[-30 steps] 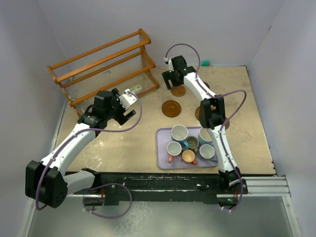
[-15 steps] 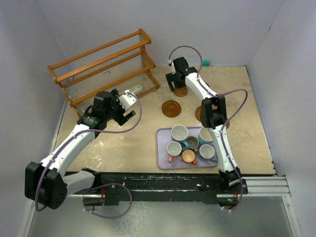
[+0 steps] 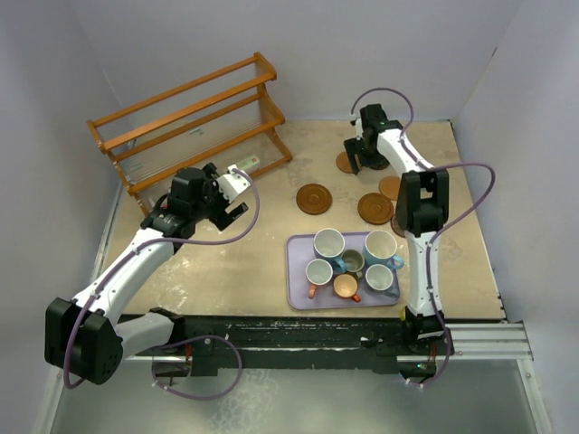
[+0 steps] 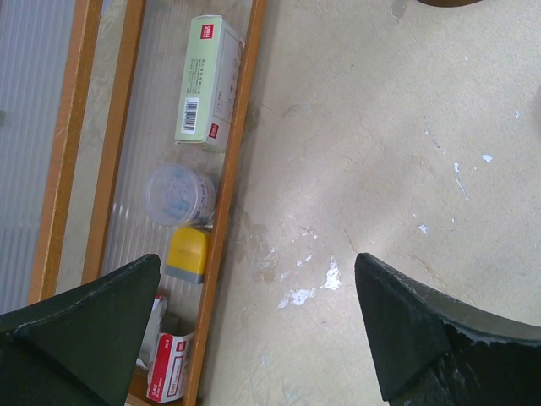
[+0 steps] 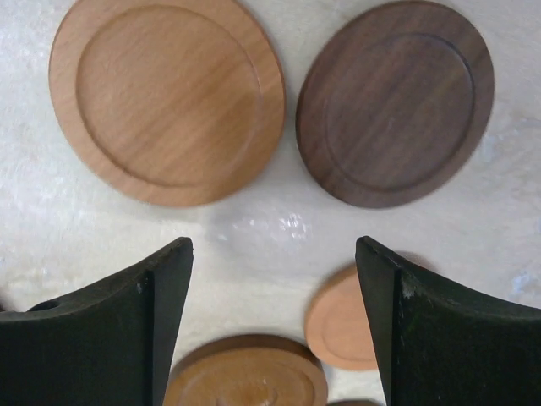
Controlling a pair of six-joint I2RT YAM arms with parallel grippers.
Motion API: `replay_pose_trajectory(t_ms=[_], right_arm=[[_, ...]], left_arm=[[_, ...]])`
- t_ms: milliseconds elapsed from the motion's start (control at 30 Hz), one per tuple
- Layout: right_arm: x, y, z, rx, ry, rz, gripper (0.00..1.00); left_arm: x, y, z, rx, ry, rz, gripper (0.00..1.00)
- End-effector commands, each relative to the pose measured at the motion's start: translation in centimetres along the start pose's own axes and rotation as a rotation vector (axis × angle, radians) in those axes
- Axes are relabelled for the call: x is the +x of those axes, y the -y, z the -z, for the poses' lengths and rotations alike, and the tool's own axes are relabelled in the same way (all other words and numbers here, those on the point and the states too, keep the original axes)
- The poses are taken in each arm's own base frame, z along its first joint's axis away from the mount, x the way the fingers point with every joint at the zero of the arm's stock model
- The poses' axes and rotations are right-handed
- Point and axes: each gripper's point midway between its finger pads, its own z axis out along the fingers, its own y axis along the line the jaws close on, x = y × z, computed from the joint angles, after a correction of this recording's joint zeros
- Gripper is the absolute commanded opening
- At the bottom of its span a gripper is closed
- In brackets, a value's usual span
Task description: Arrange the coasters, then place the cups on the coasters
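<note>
6 cups sit on the tray, 0 on coasters, which lie scattered, unarranged; left gripper and right gripper both gape empty.

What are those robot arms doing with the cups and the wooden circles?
They are laying out coasters so the cups can go on them. The right gripper hovers open over the coasters at the far side of the table, holding nothing. The left gripper hangs open and empty beside the rack. All six cups sit on the tray; none is on a coaster yet.
</note>
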Motion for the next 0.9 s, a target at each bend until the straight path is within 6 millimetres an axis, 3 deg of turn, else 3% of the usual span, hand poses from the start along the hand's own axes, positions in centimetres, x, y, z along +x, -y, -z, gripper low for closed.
replay_pose_trajectory(t_ms=[0, 100, 333, 533, 867], right_arm=[[-2.5, -0.5, 5.9, -0.072, 0.123, 0.07, 0.81], [-1.6, -1.0, 8.0, -0.118, 0.135, 0.119, 0.85], [3.3, -1.0, 9.7, -0.14, 0.041, 0.233, 0.87], [7.6, -2.0, 9.2, -0.201, -0.065, 0.289, 0.82], [9.9, -3.2, 6.6, -0.224, -0.122, 0.286, 0.71]], left_arm=[[-1.1, -0.9, 0.6, -0.034, 0.046, -0.02, 0.93], [-1.1, -0.9, 0.6, -0.031, 0.046, -0.021, 0.93], [-1.2, -0.7, 0.5, -0.02, 0.05, -0.022, 0.93], [-1.2, -0.6, 0.5, -0.011, 0.052, -0.022, 0.93], [-1.1, -0.3, 0.4, -0.001, 0.05, -0.024, 0.93]])
